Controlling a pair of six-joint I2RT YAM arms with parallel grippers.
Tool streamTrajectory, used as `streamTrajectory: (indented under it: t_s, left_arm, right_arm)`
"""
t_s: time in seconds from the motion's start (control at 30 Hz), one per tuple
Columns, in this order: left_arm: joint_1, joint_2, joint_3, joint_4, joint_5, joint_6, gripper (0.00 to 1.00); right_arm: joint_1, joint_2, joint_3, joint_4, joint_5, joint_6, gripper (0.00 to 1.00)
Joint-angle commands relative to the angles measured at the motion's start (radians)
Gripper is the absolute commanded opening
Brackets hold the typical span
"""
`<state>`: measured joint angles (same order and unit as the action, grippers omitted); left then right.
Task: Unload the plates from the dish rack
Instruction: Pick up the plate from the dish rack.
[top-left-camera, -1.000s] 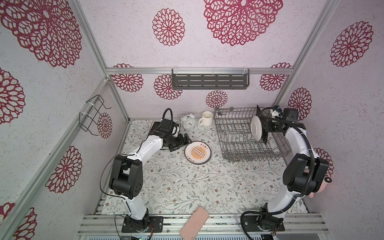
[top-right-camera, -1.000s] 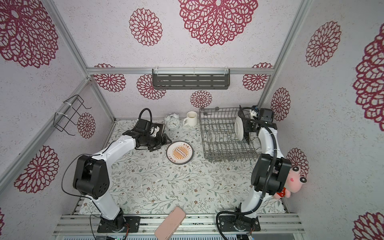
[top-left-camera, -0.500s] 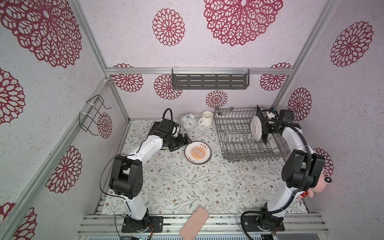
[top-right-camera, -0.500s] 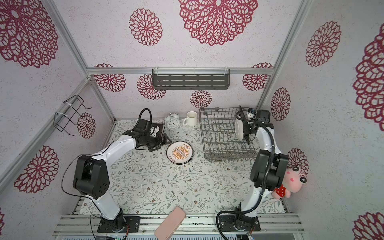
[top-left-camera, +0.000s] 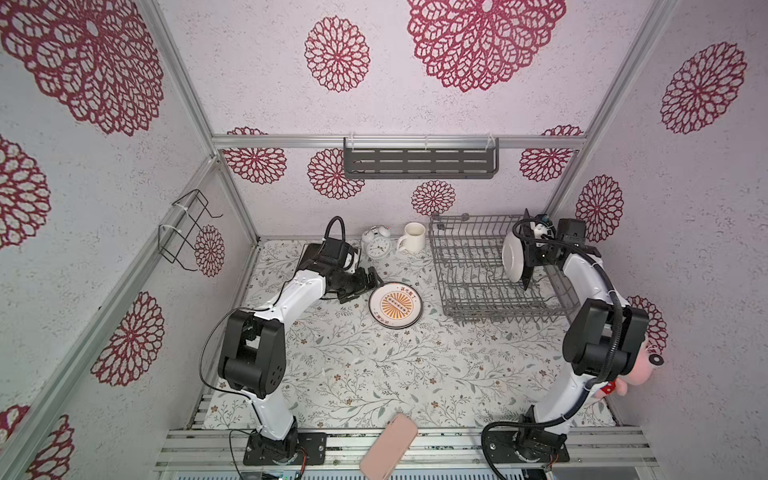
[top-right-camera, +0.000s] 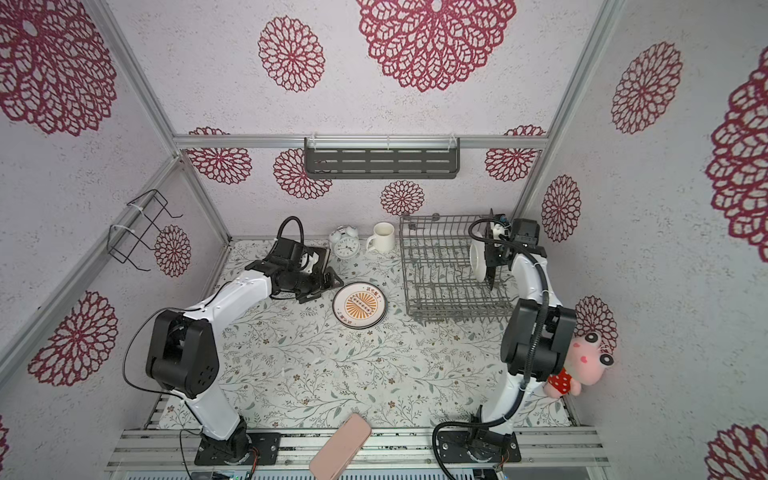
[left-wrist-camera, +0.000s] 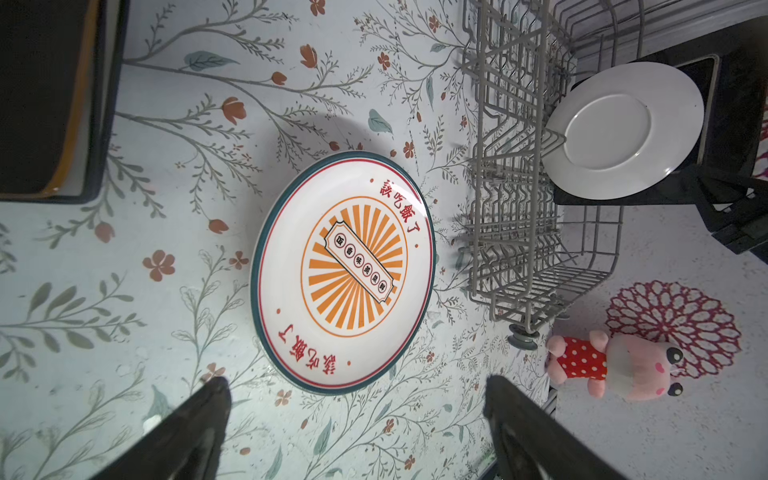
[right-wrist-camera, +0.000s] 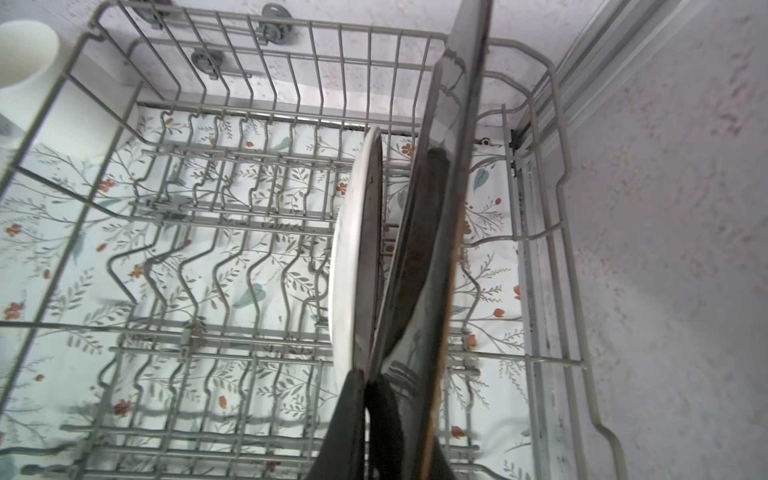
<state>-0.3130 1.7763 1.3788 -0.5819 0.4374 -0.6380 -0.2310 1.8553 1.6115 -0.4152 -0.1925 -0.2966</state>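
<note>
The grey wire dish rack (top-left-camera: 469, 266) (top-right-camera: 436, 266) stands at the back right. In it a round white plate (top-left-camera: 512, 257) (right-wrist-camera: 353, 257) stands on edge, with a black-backed square plate (right-wrist-camera: 449, 208) upright just behind it. My right gripper (right-wrist-camera: 365, 382) (top-left-camera: 528, 249) reaches in from above, shut on the square plate's edge. An orange sunburst plate (top-left-camera: 395, 305) (left-wrist-camera: 343, 270) lies flat on the table left of the rack. Beside it my left gripper (left-wrist-camera: 357, 399) (top-left-camera: 372, 282) hovers open and holds nothing. A dark square plate (left-wrist-camera: 41, 95) lies on the table under the left arm.
A white mug (top-left-camera: 413, 243) and a white alarm clock (top-left-camera: 377, 245) stand at the back wall, left of the rack. A pink plush toy (top-right-camera: 582, 365) hangs on the right wall. A pink flat object (top-left-camera: 388, 446) lies on the front rail.
The right gripper's jaws have closed onto the black square plate's edge, and the right arm has shifted slightly. The left arm and the sunburst plate have not moved.
</note>
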Motion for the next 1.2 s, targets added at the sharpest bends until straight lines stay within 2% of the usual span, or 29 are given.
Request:
streamTrajectory:
  t_s: [0.0,0.17,0.27,0.37,0.93,1.17]
  left_arm:
    - [0.006,0.008,0.014,0.014,0.009,0.004,0.98]
    - [0.006,0.009,0.014,0.016,0.012,0.005,0.98]
    - [0.005,0.010,0.017,0.018,0.015,0.005,0.97]
    - [0.005,0.014,0.023,0.019,0.021,0.006,0.98]
    - [0.005,-0.016,0.003,0.044,0.033,0.004,0.97]
    - [0.005,-0.034,-0.001,0.054,0.042,-0.001,0.98]
  right_arm:
    - [-0.006,-0.050,-0.004,0.078,0.034,-0.020,0.02]
    - [-0.006,-0.093,-0.057,0.142,0.025,-0.071,0.00]
    - [0.000,-0.154,-0.146,0.241,0.015,-0.147,0.00]
    - [0.002,-0.209,-0.206,0.339,0.038,-0.160,0.00]
    - [0.008,-0.377,-0.221,0.476,0.111,-0.161,0.00]
    - [0.017,-0.418,-0.201,0.482,0.091,-0.150,0.00]
